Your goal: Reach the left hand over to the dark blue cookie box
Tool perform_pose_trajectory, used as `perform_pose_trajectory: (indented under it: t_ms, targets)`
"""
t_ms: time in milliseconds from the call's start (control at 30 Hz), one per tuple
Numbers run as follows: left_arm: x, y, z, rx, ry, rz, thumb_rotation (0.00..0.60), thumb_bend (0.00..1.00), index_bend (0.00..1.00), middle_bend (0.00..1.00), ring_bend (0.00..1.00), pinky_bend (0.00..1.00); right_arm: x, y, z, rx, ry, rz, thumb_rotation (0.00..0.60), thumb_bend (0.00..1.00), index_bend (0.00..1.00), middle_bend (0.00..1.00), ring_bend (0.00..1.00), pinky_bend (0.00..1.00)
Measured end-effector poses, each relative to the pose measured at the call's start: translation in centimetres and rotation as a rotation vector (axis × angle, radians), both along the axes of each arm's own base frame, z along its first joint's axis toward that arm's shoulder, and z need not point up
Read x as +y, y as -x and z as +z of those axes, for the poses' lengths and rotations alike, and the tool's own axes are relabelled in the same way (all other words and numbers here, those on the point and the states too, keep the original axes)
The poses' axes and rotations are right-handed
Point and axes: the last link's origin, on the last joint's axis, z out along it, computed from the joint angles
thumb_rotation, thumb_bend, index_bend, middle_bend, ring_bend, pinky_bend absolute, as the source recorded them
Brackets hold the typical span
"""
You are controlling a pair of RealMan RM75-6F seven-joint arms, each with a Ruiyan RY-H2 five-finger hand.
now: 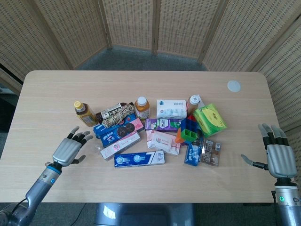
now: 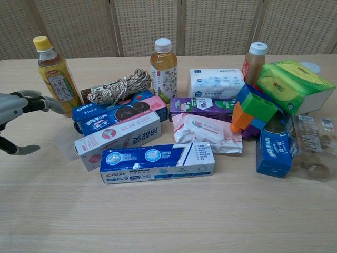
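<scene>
The robot's grey left hand (image 1: pixel 69 150), fingers spread and holding nothing, hovers over the pale wooden worktop (image 1: pixel 47 94), near the left end of the flat dark blue cookie box (image 1: pixel 114 130) in the cluttered pile. The box lies under a coil of tan rope (image 1: pixel 117 115), beside a pink-and-white toothpaste carton (image 1: pixel 120 145). To reach it well, the hand should probably travel right and slightly far (clear of the yellow-capped tea bottle (image 1: pixel 84 114)).

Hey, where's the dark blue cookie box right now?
In the head view the cookie box lies left of centre in the pile, under the rope coil and just behind the pink toothpaste box; the open left hand is to its left.
</scene>
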Motion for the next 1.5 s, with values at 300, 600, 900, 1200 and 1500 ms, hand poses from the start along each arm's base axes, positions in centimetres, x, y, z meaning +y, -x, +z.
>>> perform_pose_trajectory:
  t_ms: [300, 600, 900, 1200, 1500]
  targets:
    - [0.6, -0.6, -2.7, -0.002, 0.059, -0.001, 0.6, 0.34, 0.19, 0.16, 0.22, 0.0, 0.3, 0.3, 0.2, 0.0, 0.006, -0.009, 0.281, 0.03, 0.0, 0.0, 0.0, 0.0]
    - [0.5, -1.2, -4.8, -0.023, 0.089, -0.012, 0.6, 0.34, 0.24, 0.2, 0.28, 0.0, 0.6, 0.6, 0.6, 0.0, 0.017, -0.018, 0.278, 0.03, 0.0, 0.0, 0.0, 0.0]
    - [0.2, -1.2, -5.3, -0.051, 0.08, -0.028, 0.6, 0.34, 0.27, 0.25, 0.35, 0.0, 0.7, 0.6, 0.7, -0.001, 0.022, -0.019, 0.28, 0.03, 0.0, 0.0, 0.0, 0.0]
    - [-0.2, -1.1, -4.8, -0.073, 0.062, -0.038, 0.6, 0.34, 0.31, 0.25, 0.35, 0.03, 0.8, 0.5, 0.6, -0.003, 0.022, -0.018, 0.279, 0.03, 0.0, 0.0, 0.0, 0.0]
    - [-0.5, -1.0, -4.9, -0.089, 0.045, -0.043, 0.6, 0.34, 0.33, 0.28, 0.38, 0.14, 0.9, 0.5, 0.9, -0.005, 0.031, -0.021, 0.28, 0.03, 0.0, 0.0, 0.0, 0.0]
